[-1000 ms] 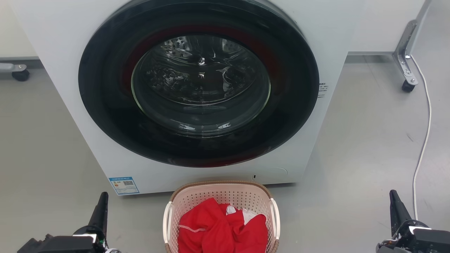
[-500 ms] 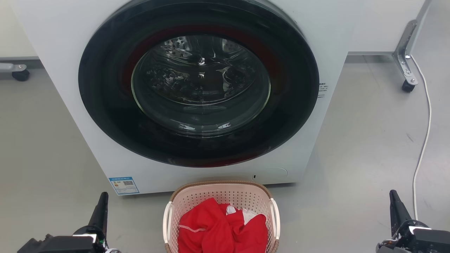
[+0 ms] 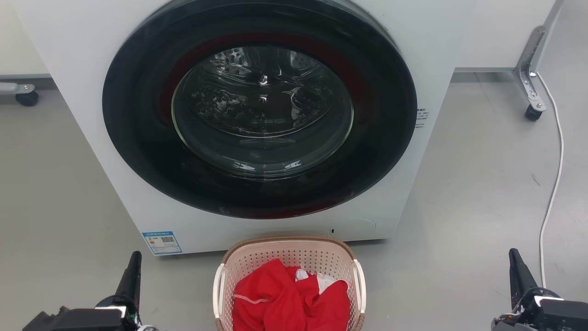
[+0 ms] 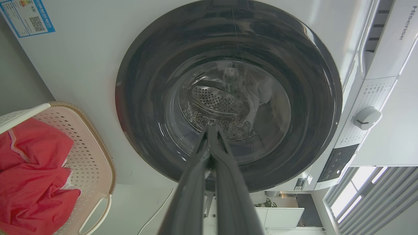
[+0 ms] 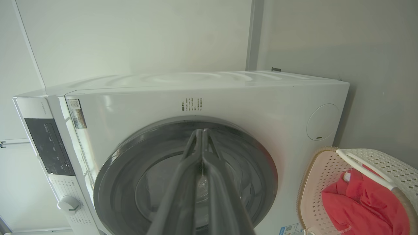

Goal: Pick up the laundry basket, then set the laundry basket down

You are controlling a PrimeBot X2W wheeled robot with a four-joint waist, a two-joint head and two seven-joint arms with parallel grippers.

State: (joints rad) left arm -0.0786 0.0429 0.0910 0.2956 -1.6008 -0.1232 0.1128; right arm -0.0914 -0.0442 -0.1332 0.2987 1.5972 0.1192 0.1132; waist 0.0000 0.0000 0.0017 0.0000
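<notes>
The laundry basket (image 3: 289, 255) stands on the grey floor at the bottom centre of the head view, just in front of the washing machine. It is pale pink and perforated, with a brown woven rim and two white side handles, and red clothes (image 3: 285, 299) lie inside it. It also appears at the left edge of the left wrist view as the basket (image 4: 88, 153) and at the lower right of the right wrist view as the basket (image 5: 313, 182). My left gripper (image 3: 134, 257) is shut, well to the basket's left. My right gripper (image 3: 513, 255) is shut, far to its right. Both hold nothing.
A white front-loading washing machine (image 3: 257, 119) with a dark round door stands right behind the basket. A white cable (image 3: 553, 184) runs along the floor at the right, beside a caster leg (image 3: 530, 92). Another caster (image 3: 26, 97) sits at the far left.
</notes>
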